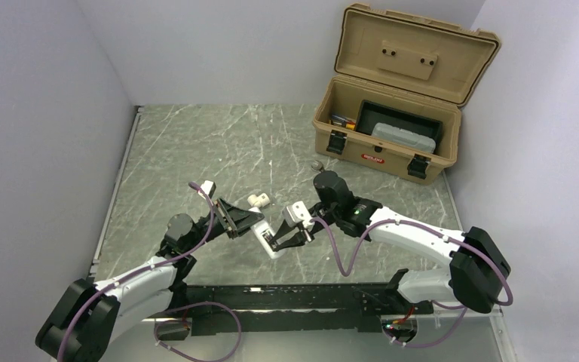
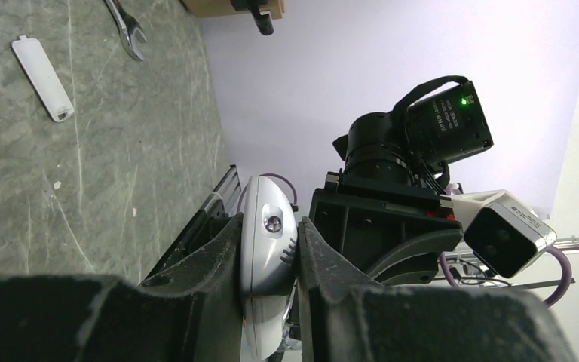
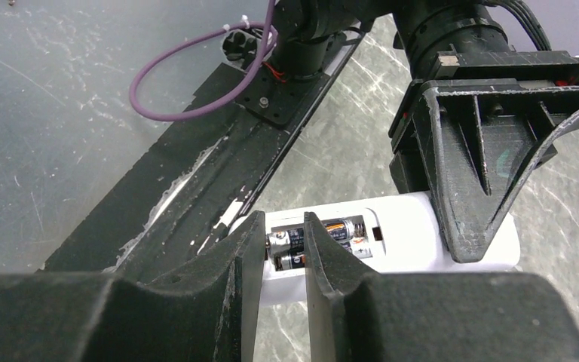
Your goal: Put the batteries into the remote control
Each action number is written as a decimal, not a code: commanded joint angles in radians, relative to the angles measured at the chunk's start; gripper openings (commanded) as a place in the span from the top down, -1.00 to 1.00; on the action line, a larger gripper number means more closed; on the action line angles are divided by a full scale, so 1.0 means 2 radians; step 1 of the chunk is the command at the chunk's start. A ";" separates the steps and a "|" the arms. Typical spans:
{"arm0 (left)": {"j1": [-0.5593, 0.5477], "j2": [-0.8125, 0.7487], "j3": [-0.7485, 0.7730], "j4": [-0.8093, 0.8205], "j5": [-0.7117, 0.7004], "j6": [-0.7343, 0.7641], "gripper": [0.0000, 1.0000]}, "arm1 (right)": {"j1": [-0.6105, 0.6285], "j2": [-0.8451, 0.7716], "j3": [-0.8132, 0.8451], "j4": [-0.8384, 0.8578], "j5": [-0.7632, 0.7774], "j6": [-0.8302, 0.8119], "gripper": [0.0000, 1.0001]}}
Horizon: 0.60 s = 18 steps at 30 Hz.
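Fingers [image 2: 215,264] of the left gripper [image 2: 270,222] are clenched on the remote control [image 2: 266,249], pinching its narrow white body edge-on between both pads at the lower middle of the left wrist frame. In the overhead view the handset sits just below the centre of the frame, between the two grippers. The right gripper [image 3: 283,226] hangs over the remote's open back, its fingers [image 3: 324,264] standing a little apart, one at the left end and the other across the middle of the batteries [image 3: 292,240], which lie side by side in the compartment at the lower middle of the right wrist frame. Whether those fingers press on a battery or merely hang over it cannot be told. A slim white cover [image 2: 43,69] lies flat on the grey marbled table [image 1: 196,151] at the upper left of the left wrist frame, near a silver wrench [image 2: 127,29]. A stubby white pipe fitting [image 1: 258,200] rests just above the left gripper in the overhead view, and a tan toolbox [image 1: 392,113] stands open at the upper right.
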 commanded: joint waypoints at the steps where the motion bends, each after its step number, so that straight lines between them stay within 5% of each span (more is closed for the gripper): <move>1: -0.003 -0.007 0.010 0.042 0.009 -0.013 1.00 | -0.003 0.011 0.015 0.005 -0.023 -0.007 0.46; 18: -0.006 0.003 0.009 0.064 0.011 -0.022 1.00 | -0.008 0.037 0.021 0.009 -0.028 -0.018 0.54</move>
